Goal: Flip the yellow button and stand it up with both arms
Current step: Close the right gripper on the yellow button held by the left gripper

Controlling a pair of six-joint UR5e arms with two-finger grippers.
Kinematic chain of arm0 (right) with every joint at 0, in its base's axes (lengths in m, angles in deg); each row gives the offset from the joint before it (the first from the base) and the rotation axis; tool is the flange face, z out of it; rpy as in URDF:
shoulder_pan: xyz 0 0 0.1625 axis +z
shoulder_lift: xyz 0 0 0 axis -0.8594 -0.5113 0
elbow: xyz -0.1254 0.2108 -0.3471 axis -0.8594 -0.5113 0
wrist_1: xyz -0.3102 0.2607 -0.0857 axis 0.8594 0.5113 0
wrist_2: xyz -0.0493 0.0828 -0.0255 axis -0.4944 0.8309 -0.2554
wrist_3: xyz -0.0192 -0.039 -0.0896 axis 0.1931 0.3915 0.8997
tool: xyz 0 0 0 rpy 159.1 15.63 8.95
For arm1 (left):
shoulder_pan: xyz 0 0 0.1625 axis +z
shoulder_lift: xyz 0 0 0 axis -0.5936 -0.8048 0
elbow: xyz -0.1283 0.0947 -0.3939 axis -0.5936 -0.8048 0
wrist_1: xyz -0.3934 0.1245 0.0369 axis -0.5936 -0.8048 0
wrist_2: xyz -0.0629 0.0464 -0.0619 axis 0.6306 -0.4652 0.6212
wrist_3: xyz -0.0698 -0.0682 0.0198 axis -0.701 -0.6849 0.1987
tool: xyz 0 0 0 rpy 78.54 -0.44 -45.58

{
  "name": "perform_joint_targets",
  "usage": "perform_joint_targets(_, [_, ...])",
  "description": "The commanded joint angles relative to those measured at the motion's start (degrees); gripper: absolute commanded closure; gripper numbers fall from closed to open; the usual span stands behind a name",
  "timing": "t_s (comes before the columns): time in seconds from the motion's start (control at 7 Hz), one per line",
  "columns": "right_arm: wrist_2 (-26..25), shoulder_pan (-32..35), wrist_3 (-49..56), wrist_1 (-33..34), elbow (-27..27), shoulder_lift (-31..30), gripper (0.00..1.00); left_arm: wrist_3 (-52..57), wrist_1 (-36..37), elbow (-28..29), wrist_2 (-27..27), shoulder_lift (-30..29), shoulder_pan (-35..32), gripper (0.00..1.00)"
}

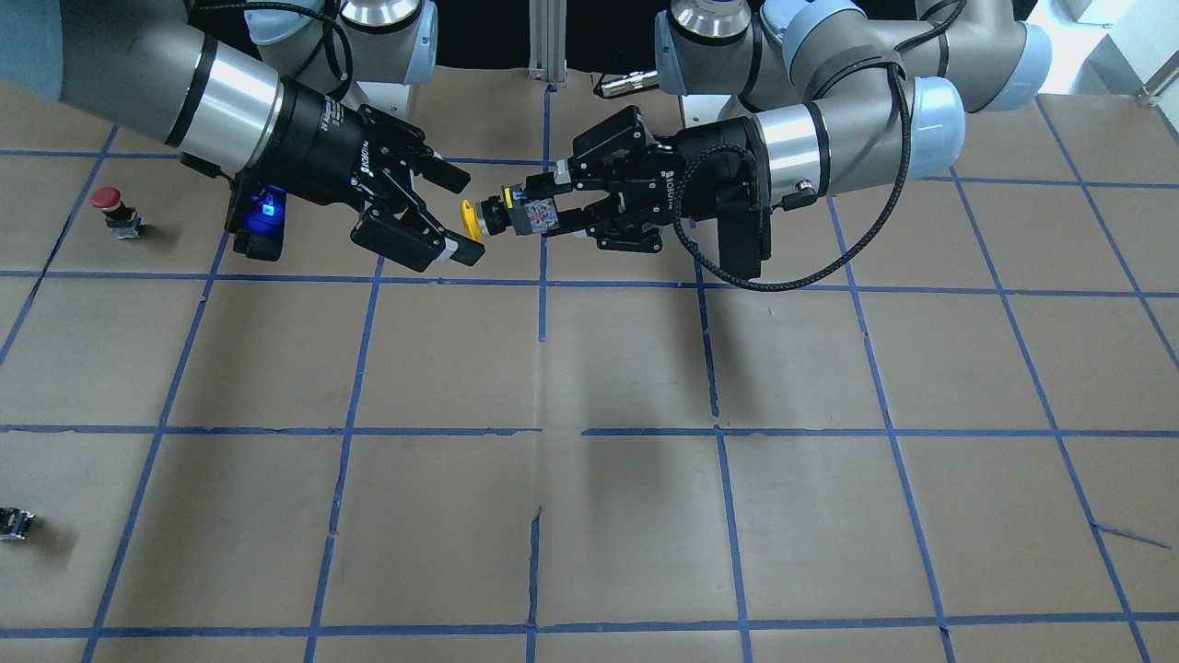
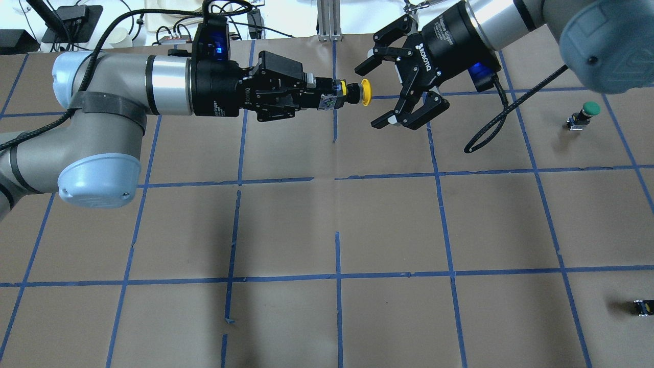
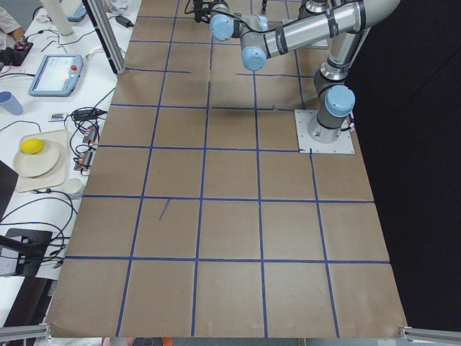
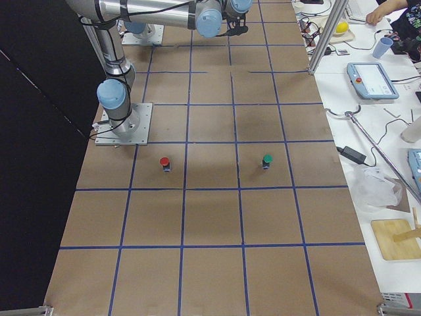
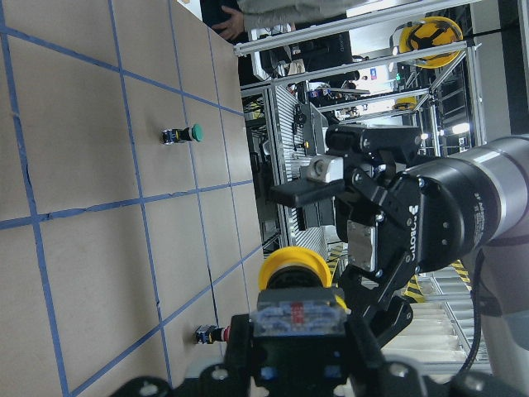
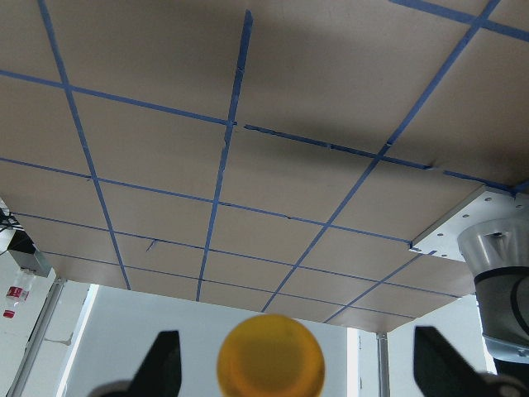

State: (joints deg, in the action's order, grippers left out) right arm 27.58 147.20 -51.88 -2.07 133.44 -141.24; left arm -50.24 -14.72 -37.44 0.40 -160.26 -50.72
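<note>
The small push-button with a glossy domed yellow cap and boxy black-and-grey body (image 2: 366,92) lies level in the air above the brown paper counter (image 2: 388,225). The jaws of the black left gripper (image 2: 329,99) are clamped on its body. The black right gripper (image 2: 373,95) faces it, jaws spread wide either side of the cap without touching.

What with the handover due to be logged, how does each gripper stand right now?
Left gripper: closed on the yellow button, by its body.
Right gripper: open around its cap, holding nothing.
</note>
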Motion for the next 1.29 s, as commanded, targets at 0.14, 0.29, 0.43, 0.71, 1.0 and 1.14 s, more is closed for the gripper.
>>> perform_joint_targets(0.14, [3.0, -0.1, 0.1, -0.1, 0.0, -0.2, 0.05, -1.4, 0.0, 0.4, 0.0, -0.3, -0.1, 1.00])
perform_joint_targets(0.29, [2.9, -0.1, 0.1, -0.2, 0.0, -0.1, 0.05, -1.4, 0.0, 0.4, 0.0, -0.3, -0.1, 1.00])
perform_joint_targets(0.43, [2.8, -0.1, 0.4, -0.1, 0.1, 0.0, 0.11, -1.4, 0.0, 0.3, 0.0, -0.3, -0.1, 1.00])
perform_joint_targets(0.71, [2.7, -0.1, 0.7, -0.1, 0.1, 0.1, 0.20, -1.4, 0.0, 0.4, 0.0, -0.3, -0.1, 1.00])
perform_joint_targets(1.0, [2.9, -0.1, 0.7, -0.2, 0.1, 0.1, 0.62, -1.4, 0.0, 0.3, 0.0, -0.1, -0.4, 1.00])
perform_joint_targets(1.14, [3.0, -0.2, 0.7, -0.2, 0.1, 0.0, 0.78, -1.4, 0.0, -0.2, 0.0, 0.5, -0.5, 0.99])
